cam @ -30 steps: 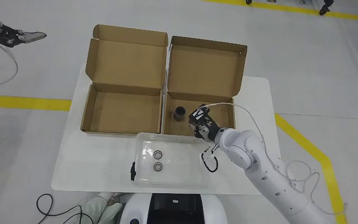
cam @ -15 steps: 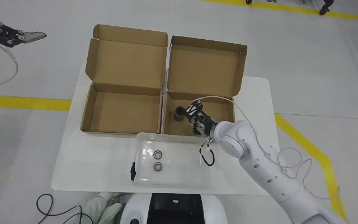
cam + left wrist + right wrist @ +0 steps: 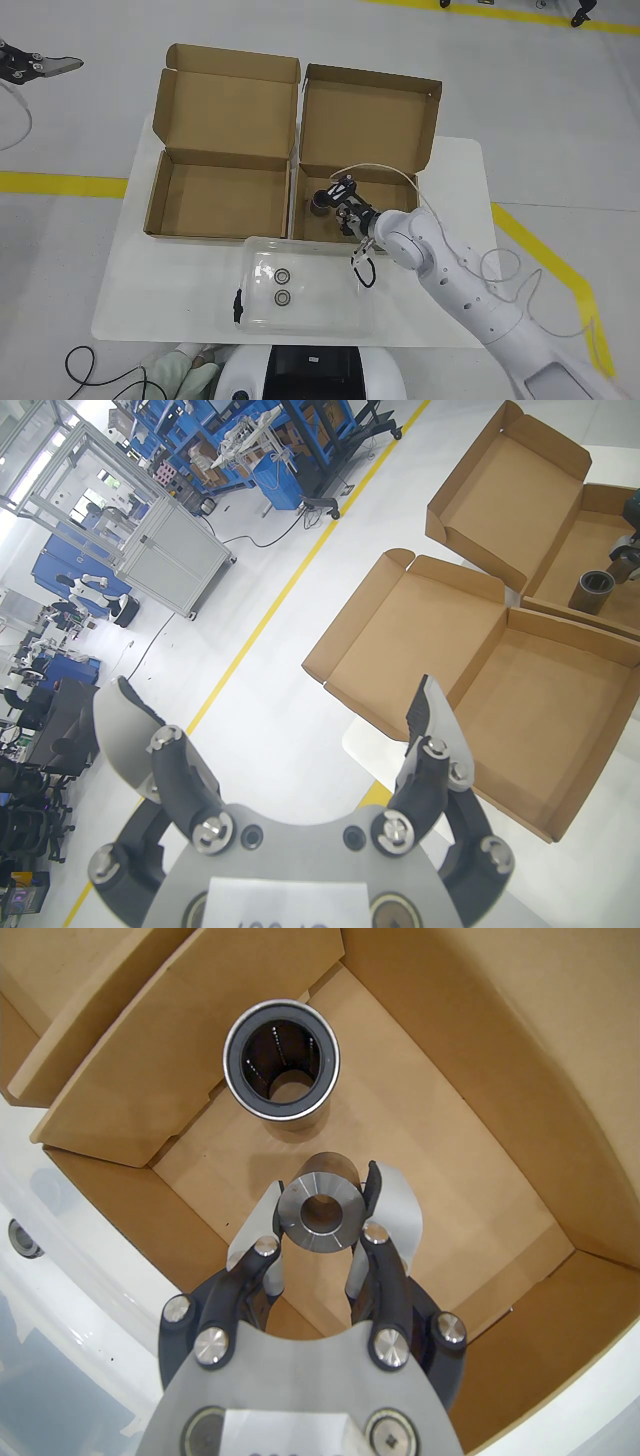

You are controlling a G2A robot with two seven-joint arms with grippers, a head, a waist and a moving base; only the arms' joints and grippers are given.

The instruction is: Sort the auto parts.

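In the right box (image 3: 450, 1168), just inside its near wall, the right gripper (image 3: 322, 1200) was closed on a short steel sleeve (image 3: 320, 1218), one finger on each side of the barrel, bore pointing up toward the wrist camera. I could not tell whether the sleeve's lower end touched the box floor.

Handling, in my judgement: solid metal, heavy for its bulk, rigid, not fragile. The machined wall looked smooth and likely slippery. A hold across the barrel at mid-height, as seen, is the sound one; a grip near the end face would risk it tipping out.

Just beyond the sleeve stood a linear bearing (image 3: 281, 1073), upright, open end up, apart from the sleeve but near it. I rate it the chief obstruction: a sideways drift of the fingers could knock it over. The box's folded inner flap and side wall closed in behind it.

Toward the robot, the clear tub (image 3: 320, 300) lay against the box front, with two ring bearings (image 3: 283, 284) inside.

Beside the right box, the left box (image 3: 215, 200) sat with lid raised.

Farthest out, the left gripper (image 3: 272, 687) hung off the table (image 3: 200, 290) over the floor, fingers spread, holding nothing.
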